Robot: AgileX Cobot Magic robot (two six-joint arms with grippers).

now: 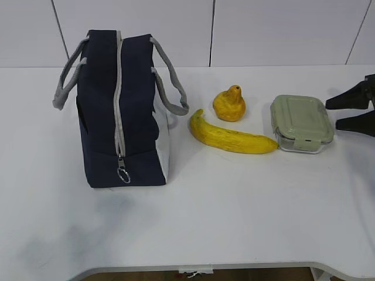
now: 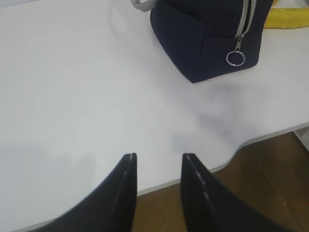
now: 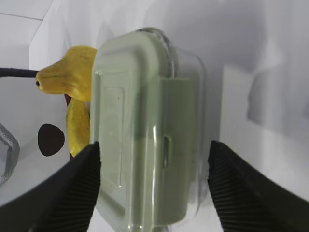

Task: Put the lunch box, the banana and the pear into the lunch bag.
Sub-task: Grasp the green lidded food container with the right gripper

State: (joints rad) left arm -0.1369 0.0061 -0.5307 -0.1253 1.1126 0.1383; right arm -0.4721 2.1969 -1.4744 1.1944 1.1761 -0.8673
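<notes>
Black fingers (image 3: 82, 193) of the right pincer (image 3: 153, 186) are seen closest to the lens in the right wrist view, spread wide with the lunch box (image 3: 145, 130) beyond them. No contact with its sides can be made out; the fingers appear to stand just off its right side. The spread is judged to be set for the box's width, so that a closing grip can be taken across it. In the exterior view the right pincer (image 1: 351, 112) is placed at the bench's (image 1: 234, 211) right edge, just beside the box (image 1: 301, 123), which rests flat with its green lid up.

The banana (image 1: 231, 136) is laid on the bench between box and bag, its tip close to or touching the box; which cannot be told. The pear (image 1: 229, 103) is stood upright just behind it. All 3 items are set in a row right of the bag (image 1: 120, 111), presumably within the right arm's reach.

The bag is stood upright on the left, its zipper (image 1: 119, 99) apparently closed along the top and down the front, with the ring pull (image 2: 235, 58) hung near the base. Opening is judged to be needed before anything can be put in.

The left pincer (image 2: 158, 162) is held partly open over bare bench near its front edge, empty, well apart from the bag, probably waiting to deal with the zipper.
</notes>
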